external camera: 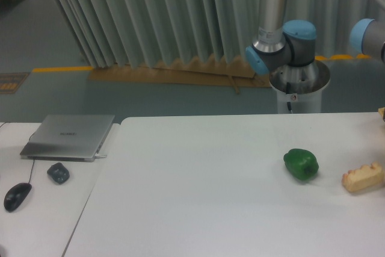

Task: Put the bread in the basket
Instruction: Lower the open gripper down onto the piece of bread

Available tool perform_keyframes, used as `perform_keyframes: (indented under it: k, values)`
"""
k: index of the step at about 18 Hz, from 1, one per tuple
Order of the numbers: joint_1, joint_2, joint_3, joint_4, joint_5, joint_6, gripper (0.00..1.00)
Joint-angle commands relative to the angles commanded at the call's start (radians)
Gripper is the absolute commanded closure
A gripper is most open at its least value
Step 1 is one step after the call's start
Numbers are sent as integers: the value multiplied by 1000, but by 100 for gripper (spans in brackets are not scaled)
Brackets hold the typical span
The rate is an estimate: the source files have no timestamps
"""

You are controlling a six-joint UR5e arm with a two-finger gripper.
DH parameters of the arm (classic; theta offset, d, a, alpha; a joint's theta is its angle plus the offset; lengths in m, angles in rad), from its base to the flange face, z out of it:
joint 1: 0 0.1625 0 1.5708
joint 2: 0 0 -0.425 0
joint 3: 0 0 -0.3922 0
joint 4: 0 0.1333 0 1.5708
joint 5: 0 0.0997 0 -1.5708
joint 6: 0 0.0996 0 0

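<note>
Arm (283,34): only the base and lower joints show, at the far side of the table, behind its right half. The grey tube goes up out of the top edge. A second blue joint shows at the right edge.
Gripper: not in the picture, so I cannot tell how far it is open or whether it holds anything. For this reason I cannot give places relative to it; I give them relative to the arm base and the table.
Bread (363,178): a golden-tan chunk with a bumpy top. It lies on the table near the right edge of the picture, in front of the arm base and to its right as the camera sees it. It is tilted a little, the right end higher in the picture.
Pepper (301,164): glossy green, on the table, near the bread on its left but not touching it, almost straight in front of the arm base.
Basket: I cannot find it. A small tan thing shows at the right edge above the bread, too little to name.
Table (198,191): white, wide.
Side table (42,221): white, to the left, touching or just beside the main one.
Laptop (69,136): silver, closed, on the side table.
Mouse (17,196): dark, in front of the laptop.
Dark object (58,173): small, rounded, between the mouse and the laptop.
Curtain (162,10): grey, pleated, behind the table.
</note>
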Motion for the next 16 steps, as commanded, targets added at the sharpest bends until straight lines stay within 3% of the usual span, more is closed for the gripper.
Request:
perform_keyframes:
  k: [7, 12, 16]
  values:
    - [-90, 28, -37, 3, 6, -132, 0]
    - [-127, 9, -54, 8, 84, -184, 0]
    - [-127, 2, -78, 60, 84, -189, 0]
